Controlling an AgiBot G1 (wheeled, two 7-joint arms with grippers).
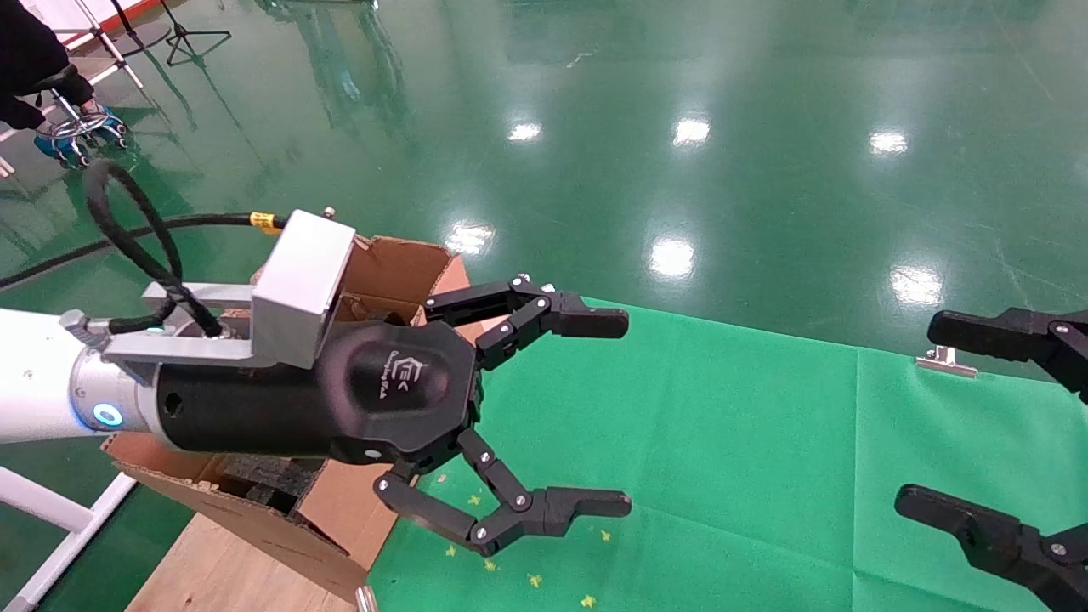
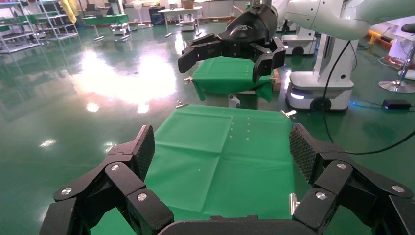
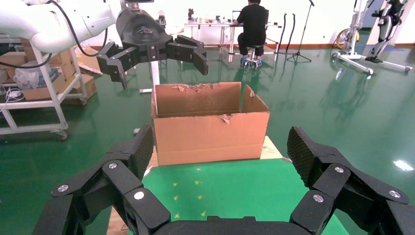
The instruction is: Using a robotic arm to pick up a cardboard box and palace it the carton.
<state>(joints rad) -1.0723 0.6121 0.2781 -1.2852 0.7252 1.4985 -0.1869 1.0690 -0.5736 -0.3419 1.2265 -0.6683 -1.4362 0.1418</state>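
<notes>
The left gripper (image 1: 625, 414) of the robotic arm (image 1: 51, 387) hangs in the air with its fingers spread wide and nothing between them, beside the carton (image 1: 382, 280) and over the edge of the green-covered surface (image 1: 722, 442). The carton stands at the left end of that surface on a wooden board (image 1: 221, 569), flaps up, dark grey foam (image 1: 263, 476) inside. At the opposite side, the right gripper (image 1: 914, 421) also hovers with its fingers apart and empty. The cardboard box appears in the head and right wrist views. A person (image 3: 254, 24) sits at a desk across the green floor (image 1: 680, 127).
</notes>
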